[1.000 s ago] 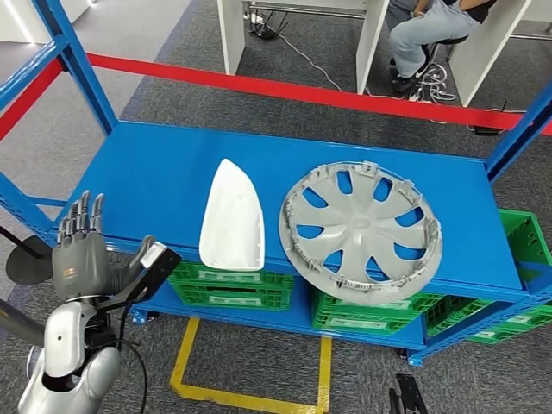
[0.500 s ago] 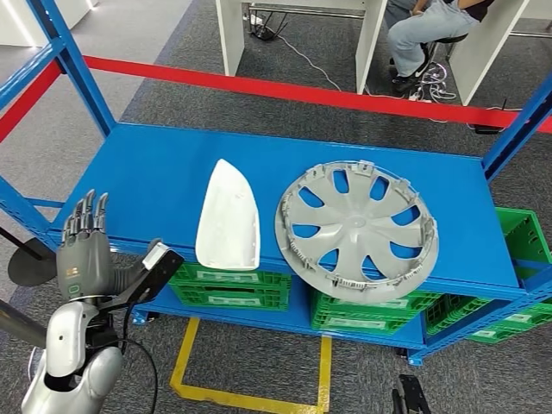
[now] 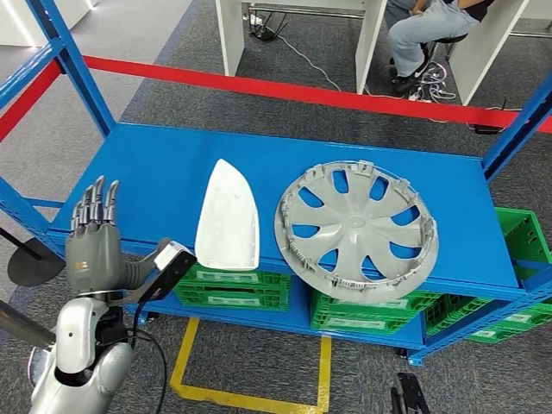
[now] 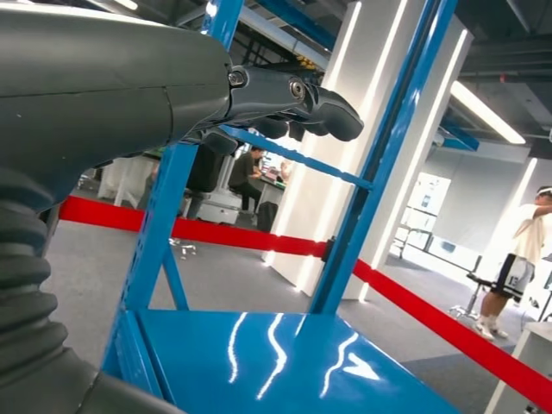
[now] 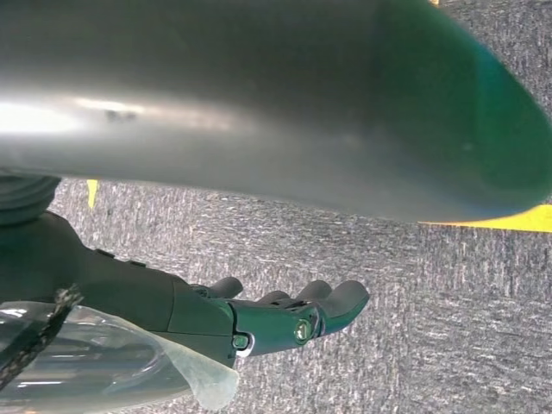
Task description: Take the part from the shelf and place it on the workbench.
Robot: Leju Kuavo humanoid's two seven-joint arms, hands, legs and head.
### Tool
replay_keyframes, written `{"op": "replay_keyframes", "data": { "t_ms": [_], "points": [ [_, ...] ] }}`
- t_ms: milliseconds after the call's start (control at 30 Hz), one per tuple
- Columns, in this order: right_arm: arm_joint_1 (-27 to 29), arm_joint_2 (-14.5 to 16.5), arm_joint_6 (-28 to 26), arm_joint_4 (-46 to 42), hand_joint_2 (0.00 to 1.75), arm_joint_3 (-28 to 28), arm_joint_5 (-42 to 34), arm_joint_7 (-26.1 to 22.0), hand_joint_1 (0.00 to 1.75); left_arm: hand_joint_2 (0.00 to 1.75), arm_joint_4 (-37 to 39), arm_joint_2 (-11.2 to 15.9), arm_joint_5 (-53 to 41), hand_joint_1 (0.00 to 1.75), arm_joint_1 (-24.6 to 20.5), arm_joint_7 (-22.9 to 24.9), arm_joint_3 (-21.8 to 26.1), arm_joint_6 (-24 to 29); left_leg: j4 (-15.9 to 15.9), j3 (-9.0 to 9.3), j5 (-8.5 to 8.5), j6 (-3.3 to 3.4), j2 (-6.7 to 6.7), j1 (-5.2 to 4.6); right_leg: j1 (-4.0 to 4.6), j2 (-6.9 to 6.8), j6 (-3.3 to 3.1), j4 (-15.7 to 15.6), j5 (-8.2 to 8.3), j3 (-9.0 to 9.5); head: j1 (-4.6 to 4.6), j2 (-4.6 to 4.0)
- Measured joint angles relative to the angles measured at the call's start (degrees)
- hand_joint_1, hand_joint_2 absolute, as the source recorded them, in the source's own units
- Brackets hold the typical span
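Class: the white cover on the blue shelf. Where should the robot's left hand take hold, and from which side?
Probably the wide near edge of the white cover, which juts slightly past the shelf front, approached from the front-left, where the empty left hand is raised.

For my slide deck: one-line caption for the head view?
Open left robot hand raised at the blue shelf holding a white part and grey hubcap.

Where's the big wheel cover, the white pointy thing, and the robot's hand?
wheel cover point(image 3: 356, 231), head view, on its middle hub.
white part point(image 3: 228, 218), head view, on the middle of its smooth face.
left hand point(image 3: 92, 250), head view, on the back of the hand.
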Motion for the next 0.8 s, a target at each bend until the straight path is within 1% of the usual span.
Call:
{"op": "replay_keyframes", "data": {
  "t_ms": [333,533,667,800],
  "points": [
    [0.0,0.0,0.0,0.0,0.0,0.0,0.0,0.0,0.0,1.75,0.0,-0.3,0.0,0.0,-0.1,-0.1,-0.3,0.4,0.0,0.01,0.0,0.0,0.01,0.0,0.0,0.0,0.0,0.0,0.0,0.0,0.0,0.0],
    [-0.1,0.0,-0.1,0.0,0.0,0.0,0.3,0.0,0.0,1.75,0.2,-0.8,1.0,0.0,-0.1,-1.3,-0.5,2.6,0.0,0.0,0.0,0.0,0.01,0.0,0.0,0.0,0.0,0.0,0.0,0.0,0.0,0.0],
    [-0.1,0.0,-0.1,0.0,0.0,0.0,0.3,0.0,0.0,1.75,0.2,-1.0,1.1,0.0,-0.1,-1.4,-0.8,2.8,0.0,0.0,0.0,0.0,0.0,0.0,0.0,0.0,0.0,0.0,0.0,0.0,0.0,0.0],
    [-0.2,0.0,-0.2,0.0,0.0,0.0,0.3,0.1,0.0,1.75,0.2,-2.3,1.2,0.0,0.4,-1.6,-0.8,3.3,0.0,0.0,0.0,0.0,0.0,0.0,0.0,-0.01,0.0,0.0,0.0,0.02,0.01,0.0]
  ]
}}
